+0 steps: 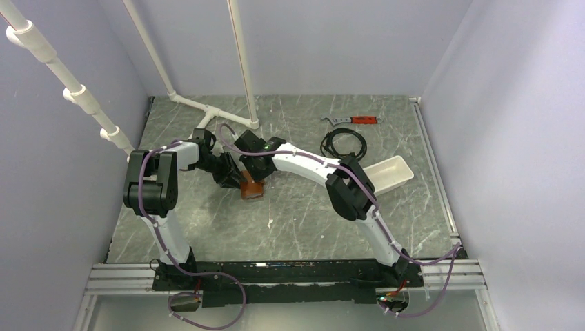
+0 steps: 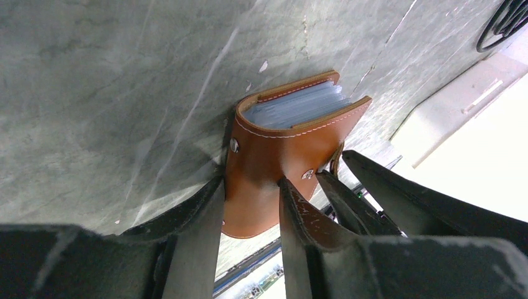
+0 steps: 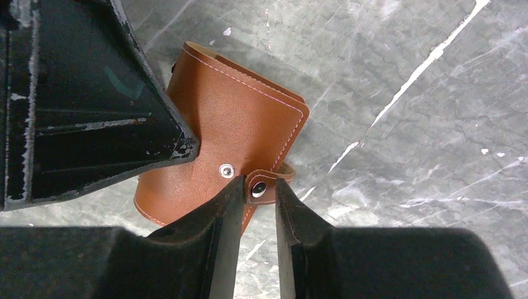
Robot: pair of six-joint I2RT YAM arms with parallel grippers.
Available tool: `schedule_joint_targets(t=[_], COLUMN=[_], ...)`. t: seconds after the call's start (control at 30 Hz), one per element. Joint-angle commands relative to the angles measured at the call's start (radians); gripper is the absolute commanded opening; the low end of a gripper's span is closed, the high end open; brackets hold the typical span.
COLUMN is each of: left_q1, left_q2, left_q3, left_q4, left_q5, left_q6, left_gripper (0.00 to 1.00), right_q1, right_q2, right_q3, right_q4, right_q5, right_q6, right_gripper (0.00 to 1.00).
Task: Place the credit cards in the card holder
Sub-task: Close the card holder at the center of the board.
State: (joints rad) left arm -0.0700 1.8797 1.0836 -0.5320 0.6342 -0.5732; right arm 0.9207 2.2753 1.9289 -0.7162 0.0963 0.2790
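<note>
Closest to my left wrist camera, the left gripper (image 2: 250,184) is clamped across the lower half of the card holder (image 2: 274,146), one finger on each leather face. I read that as a brace, standing the wallet on edge so its mouth faces away from the fingers. At my right wrist camera, the right gripper (image 3: 258,182) is still part open around the closing tab (image 3: 260,187), just beside the snap stud (image 3: 225,169). That looks meant to peel the tab clear so the covers can spread. Just past the left fingertips, the clear sleeves (image 2: 292,106) show between the parted covers. I cannot tell whether any credit cards sit in them, and I find none loose in any view. Farther out on the table (image 1: 290,221), to the right of both grippers, lies the white tray (image 1: 390,172). Beyond it are a coiled cable (image 1: 343,143) and a red-handled wrench (image 1: 352,120).
</note>
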Motion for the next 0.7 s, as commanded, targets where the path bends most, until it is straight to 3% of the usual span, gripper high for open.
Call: schedule_joint_targets(t=[0.0, 0.07, 0.17, 0.3, 0.33, 0.37, 0.43, 0.67], left_q1=[-0.028, -0.028, -0.028, -0.028, -0.028, -0.028, -0.031, -0.045], left_q2=[0.010, 0.010, 0.009, 0.007, 0.007, 0.007, 0.003, -0.029], left_q3=[-0.027, -0.027, -0.026, -0.030, -0.030, -0.031, -0.033, -0.053], left_q4=[-0.019, -0.019, -0.021, -0.019, -0.019, -0.018, -0.013, 0.003], left_q5=[-0.091, -0.090, -0.091, -0.089, -0.089, -0.087, -0.086, -0.077], left_q6=[0.013, 0.013, 0.013, 0.014, 0.013, 0.013, 0.010, -0.012], left_gripper=[0.40, 0.40, 0.40, 0.40, 0.40, 0.40, 0.40, 0.39], right_q1=[0.007, 0.007, 0.007, 0.007, 0.007, 0.006, -0.002, -0.131], right_q2=[0.010, 0.012, 0.011, -0.011, -0.166, -0.060, -0.087, -0.271], right_q3=[0.042, 0.041, 0.032, 0.018, 0.003, -0.015, -0.061, -0.426], right_q4=[-0.018, -0.021, -0.015, -0.001, 0.017, 0.039, 0.084, 0.487], right_q5=[0.016, 0.017, 0.017, 0.019, 0.019, 0.021, 0.016, -0.338], right_q6=[-0.007, -0.006, -0.004, 0.007, 0.011, 0.018, 0.045, 0.263], right_gripper=[0.28, 0.28, 0.19, 0.00, 0.00, 0.00, 0.00, 0.00])
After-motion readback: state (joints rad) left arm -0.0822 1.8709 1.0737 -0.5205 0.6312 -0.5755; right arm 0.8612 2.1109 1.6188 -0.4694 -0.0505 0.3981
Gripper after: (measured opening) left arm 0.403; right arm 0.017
